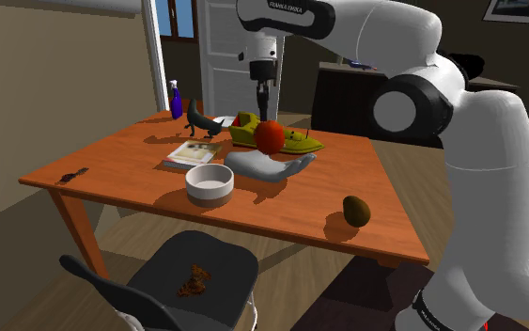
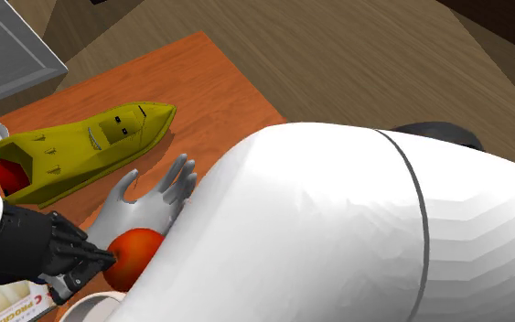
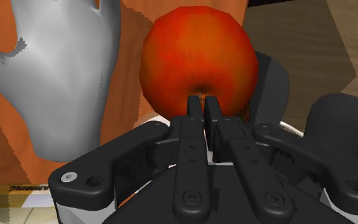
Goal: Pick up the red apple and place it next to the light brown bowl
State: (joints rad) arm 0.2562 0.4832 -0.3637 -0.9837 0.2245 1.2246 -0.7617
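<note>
the claw (image 3: 203,107): you see its two black fingers drawn almost together, tips pinched at the stem hollow of the red apple (image 3: 196,51). the apple is beside the grey model hand (image 1: 276,167); you cannot tell whether it rests there or is lifted clear. in the shoulder view it lies behind the pale bowl (image 1: 210,194), near it but apart. containers: the bowl stands upright and empty on the orange-brown table (image 1: 112,155). the yellow-green boat-shaped shell (image 2: 91,137) just beyond the hand shows a red patch at its open end, and you cannot tell what that patch is. counts on the table: one apple, one bowl, one grey hand, one shell, one blue spray bottle (image 1: 176,100), one booklet (image 1: 193,152), and one brown-green ovoid (image 1: 356,210) near the front edge, well apart from the rest. one dark chair (image 1: 229,259) stands before the table, with one brown lump (image 1: 196,279) on its seat.
</note>
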